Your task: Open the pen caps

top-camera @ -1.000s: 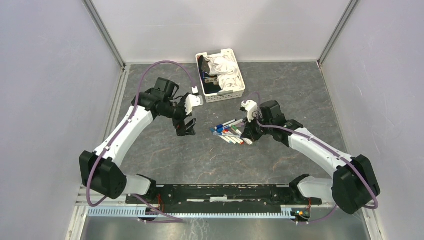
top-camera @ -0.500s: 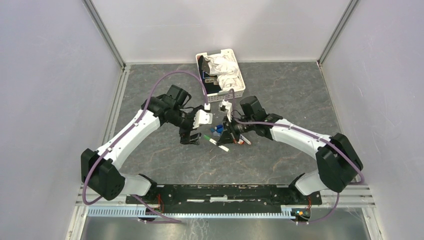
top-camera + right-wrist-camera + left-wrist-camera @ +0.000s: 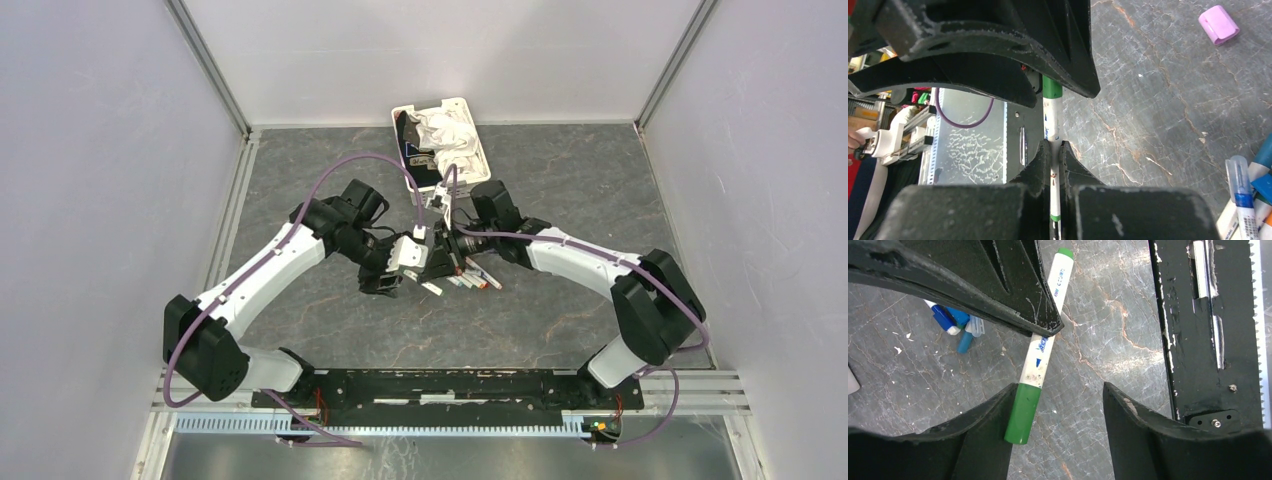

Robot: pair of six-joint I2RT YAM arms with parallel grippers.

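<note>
The green plastic pen cap [image 3: 1023, 412] is seated on one end of a white-barrelled marker pen [image 3: 1045, 347] that is held near the middle of the grey marbled counter [image 3: 1108, 315], where the two arms meet. The right end effector [image 3: 1054, 146] is pinched narrow on the white barrel, with a black finger [image 3: 1040, 162] pressed against each side of it, a little way back from the capped end. In the left wrist view, one of those fingers crosses over the barrel. The left end effector [image 3: 1060, 390] stands wide. The capped end reaches into its gap and lies close against one finger [image 3: 985, 427]. Whether the cap touches that finger I cannot tell; the other finger is well apart from it. The pen's opposite end carries a small green plug [image 3: 1064, 251].

A pink plastic cap [image 3: 1218, 24] lies alone on the counter, apart from the held pen. A heap of other pens [image 3: 475, 277] lies just beside the right end effector, some of them with blue caps. Behind the arms, at the far side of the counter, stands a white slotted plastic basket [image 3: 482, 165] holding crumpled white material and something dark
</note>
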